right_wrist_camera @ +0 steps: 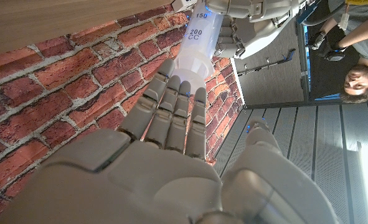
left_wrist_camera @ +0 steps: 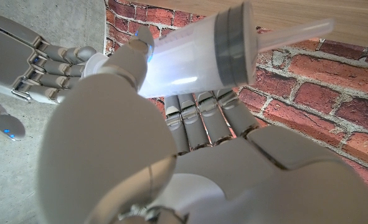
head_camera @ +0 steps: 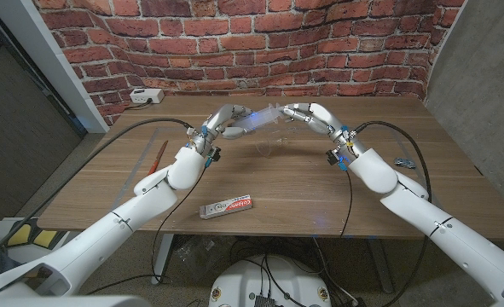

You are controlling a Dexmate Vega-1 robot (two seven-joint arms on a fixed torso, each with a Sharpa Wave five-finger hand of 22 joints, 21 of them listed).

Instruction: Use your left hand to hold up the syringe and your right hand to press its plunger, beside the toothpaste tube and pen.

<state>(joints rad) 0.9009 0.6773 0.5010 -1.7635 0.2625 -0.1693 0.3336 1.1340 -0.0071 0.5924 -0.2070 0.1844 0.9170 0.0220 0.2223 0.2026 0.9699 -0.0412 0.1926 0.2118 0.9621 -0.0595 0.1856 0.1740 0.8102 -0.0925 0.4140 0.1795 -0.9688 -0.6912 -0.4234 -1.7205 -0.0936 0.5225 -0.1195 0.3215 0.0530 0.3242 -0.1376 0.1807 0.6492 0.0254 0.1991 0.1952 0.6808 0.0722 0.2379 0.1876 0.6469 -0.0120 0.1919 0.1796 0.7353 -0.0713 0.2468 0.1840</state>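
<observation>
- The syringe [head_camera: 258, 122] is held up in the air above the far middle of the table [head_camera: 303, 183], between the two hands.
- The left hand [head_camera: 224, 120] grips the syringe barrel: in the left wrist view its fingers [left_wrist_camera: 199, 118] wrap under the barrel [left_wrist_camera: 190, 56] and the thumb lies over it.
- The right hand [head_camera: 307, 115] reaches to the plunger end. In the right wrist view its fingers [right_wrist_camera: 171, 112] are stretched out straight and close together, and the fingertips meet the white end of the syringe [right_wrist_camera: 199, 46]. It holds nothing.
- The syringe looks like light, stiff plastic with a smooth and rather slippery wall. I think the barrel is the right place to hold it, firmly, because the push on the plunger may make it slide through the hand.
- The head view shows the toothpaste tube [head_camera: 227, 207] lying on the near part of the table, and a red pen [head_camera: 159, 156] at the left side.
- The right wrist view shows the printed scale on the barrel; the left wrist view shows the grey seal [left_wrist_camera: 233, 40] inside it.
</observation>
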